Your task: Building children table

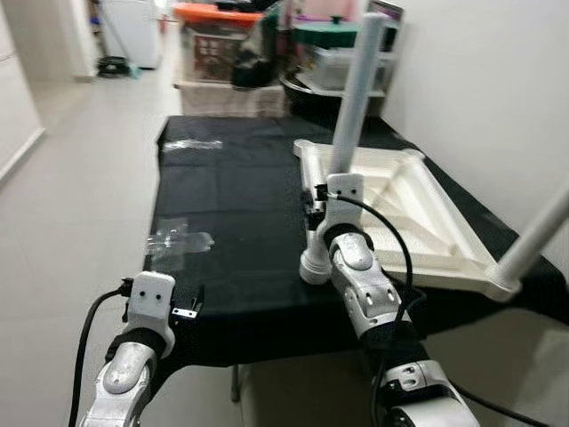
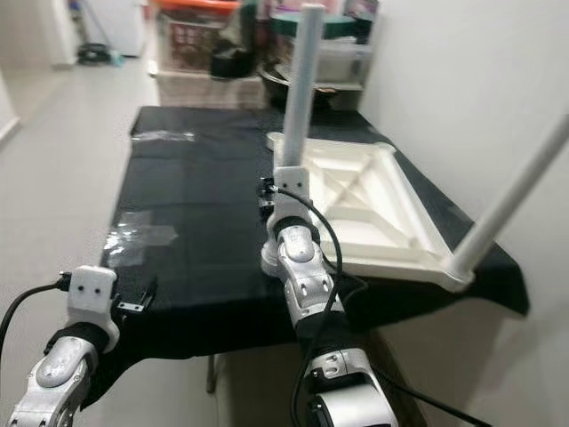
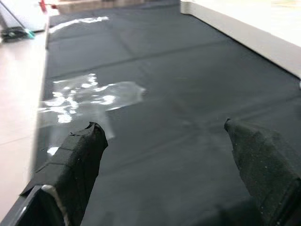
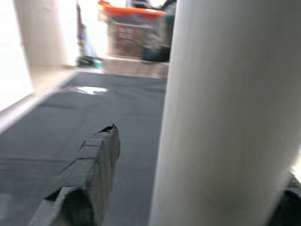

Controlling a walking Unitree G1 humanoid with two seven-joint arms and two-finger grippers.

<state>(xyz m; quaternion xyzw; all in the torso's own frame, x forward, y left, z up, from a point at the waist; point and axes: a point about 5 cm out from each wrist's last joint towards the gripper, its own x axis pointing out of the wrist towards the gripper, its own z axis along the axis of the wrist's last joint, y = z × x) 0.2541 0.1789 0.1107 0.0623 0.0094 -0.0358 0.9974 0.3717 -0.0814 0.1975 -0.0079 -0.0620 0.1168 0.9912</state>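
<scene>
A white children's table top (image 1: 418,209) is laid upside down on the right half of a counter covered with a black cloth (image 1: 240,205). A white leg (image 1: 536,238) is fitted at its near right corner and rises toward the right wall. A second white table leg (image 1: 354,98) stands upright, fitted at the top's near left corner.

The right gripper (image 1: 322,206) is raised over the counter and open around this second leg partway up; in the right wrist view the leg (image 4: 221,113) stands between the jaws, with one black finger (image 4: 91,174) seen beside it (the other is largely hidden at the frame's corner).

The left gripper (image 3: 164,146) is held low at the counter's near left edge. Its jaws are spread wide apart with nothing between them, only black cloth beneath.

A piece of crumpled clear plastic film (image 1: 178,238) lies on the cloth ahead of the left gripper, and a second clear scrap (image 1: 191,144) lies near the far left corner. Behind the counter, storage boxes are stacked, one with an orange lid (image 1: 218,13).
</scene>
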